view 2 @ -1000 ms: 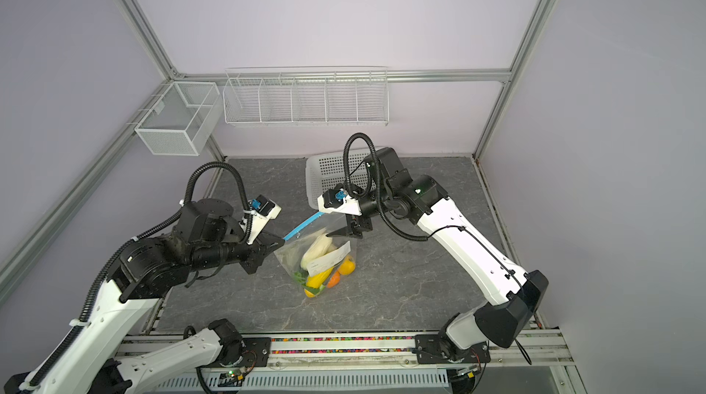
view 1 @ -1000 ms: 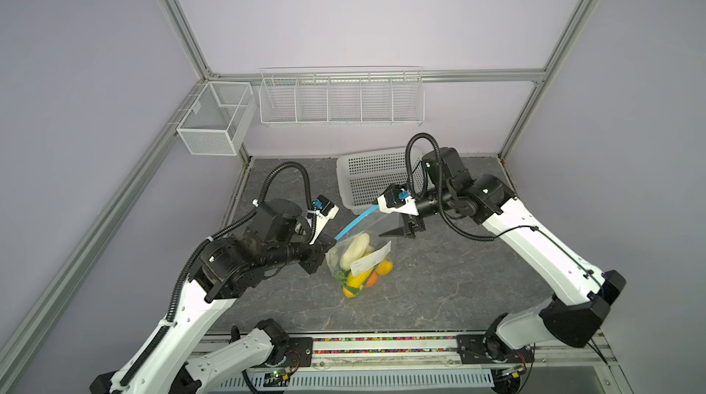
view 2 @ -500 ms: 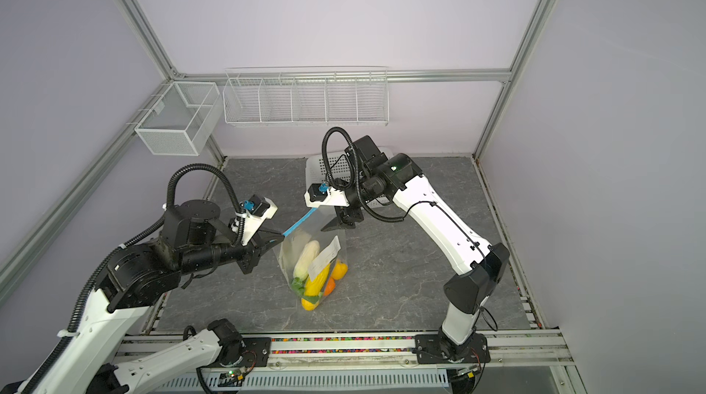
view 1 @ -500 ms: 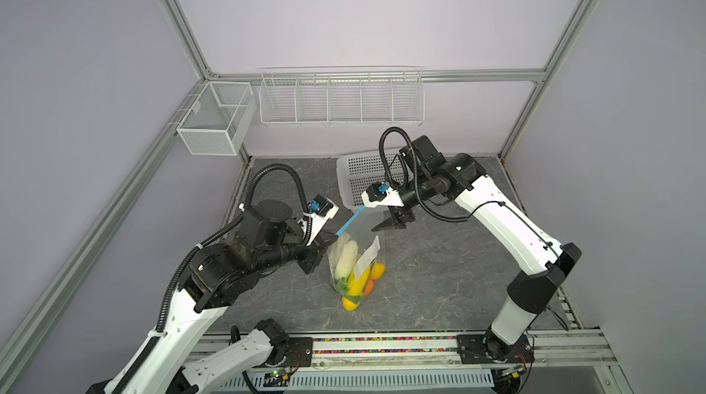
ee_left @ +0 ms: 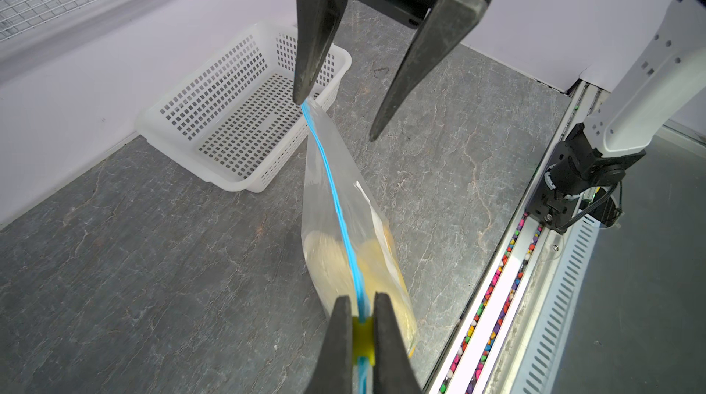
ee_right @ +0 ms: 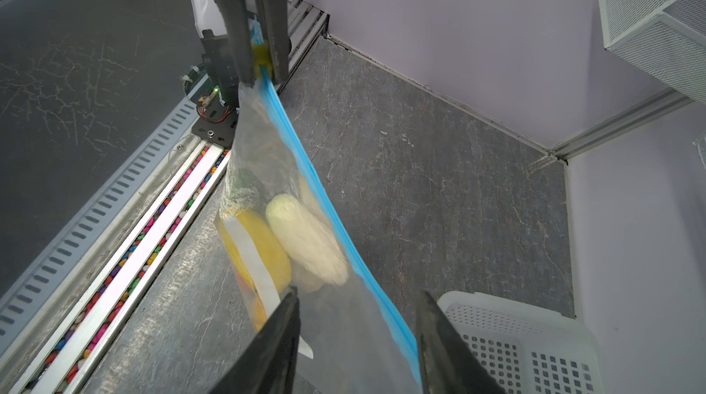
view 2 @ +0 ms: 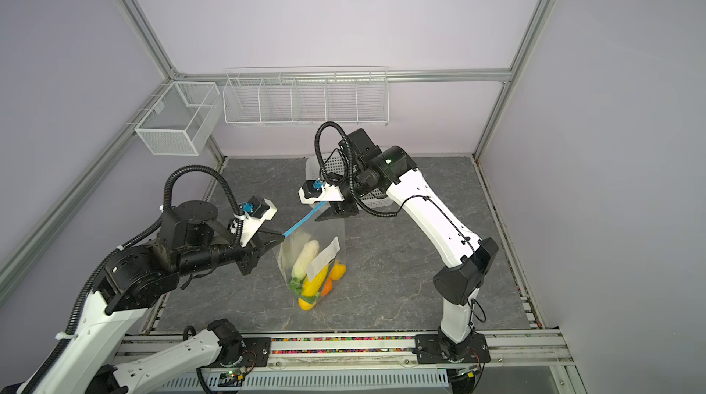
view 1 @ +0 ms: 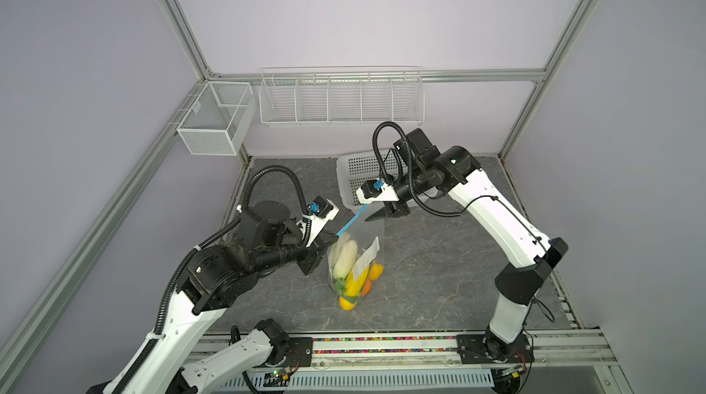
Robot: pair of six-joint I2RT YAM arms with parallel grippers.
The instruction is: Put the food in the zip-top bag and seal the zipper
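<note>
Bench: grey, stone-patterned top (view 1: 439, 277) inside a pale purple enclosure.
Zip-top bag: the zip-top bag (view 1: 368, 229) hangs at mid-bench with its zipped edge uppermost. I cannot tell whether its lowest corner rests on the bench.
Food: the food (view 2: 305, 260), in white, yellow, orange and green pieces, is all inside, slumped into the low corner.
Zipper: the zipper (ee_left: 336, 197) runs from the bag's 10 o'clock up towards 1 o'clock. It reads as one joined blue line.
Slider: the yellow slider (ee_left: 362, 338) sits at the 10 o'clock end.
Left hand: the left hand (ee_left: 362, 302) is clamped tight on the slider.
Right hand: the right hand (ee_left: 336, 119) is at 1 o'clock with its jaws about half apart, straddling the far corner. One fingertip touches the strip and nothing is gripped.
Basket: the white perforated basket (view 1: 344, 185) looks empty, at 12 o'clock just beyond the bag.
Racks: wire racks (view 1: 340, 101) hang on the back wall.
Risk: the load appears to hang mostly from the slider. With the far corner unpinched, a tug could run the slider back and reopen the seal, or swing the bag free. The thin film may also slip out as the right jaws shut.
</note>
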